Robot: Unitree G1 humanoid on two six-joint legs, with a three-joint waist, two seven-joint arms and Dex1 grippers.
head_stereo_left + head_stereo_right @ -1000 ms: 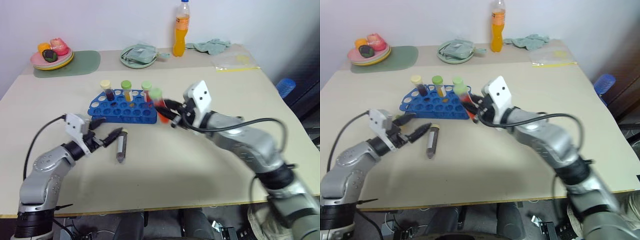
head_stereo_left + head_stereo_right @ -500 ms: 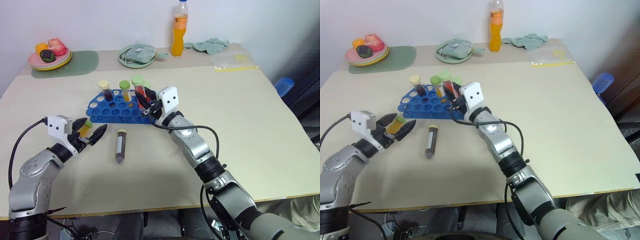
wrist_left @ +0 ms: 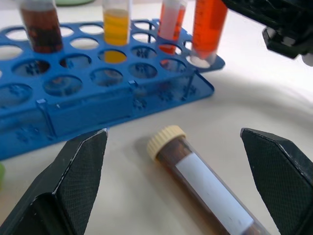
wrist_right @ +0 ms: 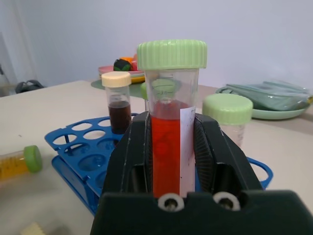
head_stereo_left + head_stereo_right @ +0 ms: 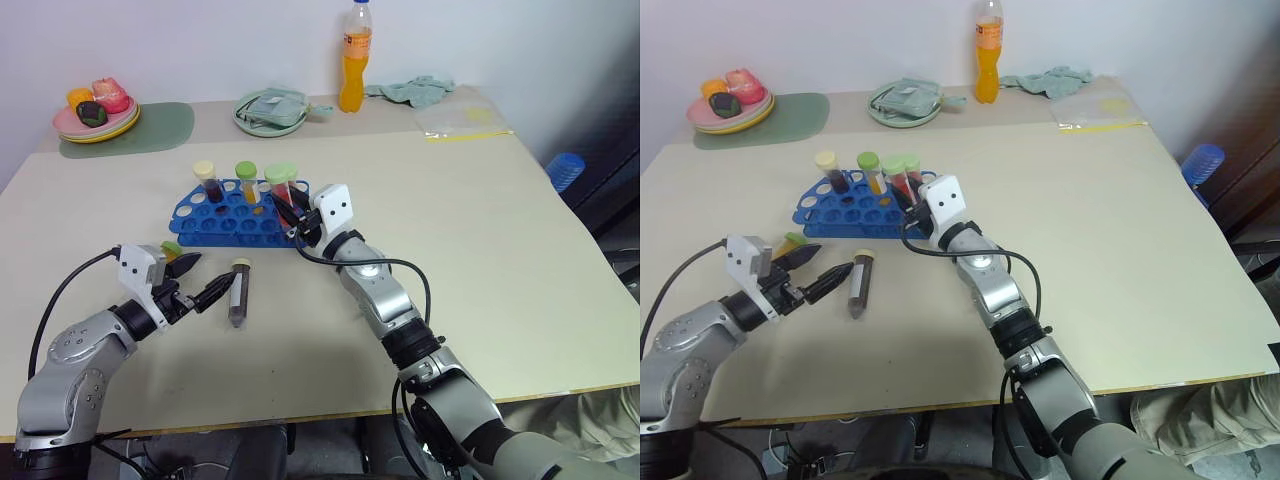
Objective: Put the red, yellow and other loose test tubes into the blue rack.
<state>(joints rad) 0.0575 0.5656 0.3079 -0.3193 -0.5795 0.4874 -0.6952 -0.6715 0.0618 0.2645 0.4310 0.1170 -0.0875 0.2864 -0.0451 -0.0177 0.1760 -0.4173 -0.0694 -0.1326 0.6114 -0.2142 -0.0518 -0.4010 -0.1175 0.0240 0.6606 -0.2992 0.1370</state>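
Test tubes: one gripped over the blue rack (image 5: 240, 213), two loose on the table (image 5: 480, 230)
The right gripper (image 4: 168, 147) is clamped on the red tube (image 4: 170, 117) with the light-green cap, holding it upright at the rack's right end, its foot at a corner hole in the left wrist view (whether seated I cannot tell). The rack also holds a dark brown tube (image 5: 209, 182), a yellow tube (image 5: 247, 182) and another red one (image 3: 171, 24). The left gripper (image 5: 197, 281) stands wide apart, holding nothing, its fingers either side of the cream-capped brown tube (image 5: 237, 291) lying on the table just in front of the rack. A yellow-orange tube (image 5: 792, 241) with a green cap lies near that gripper's upper finger
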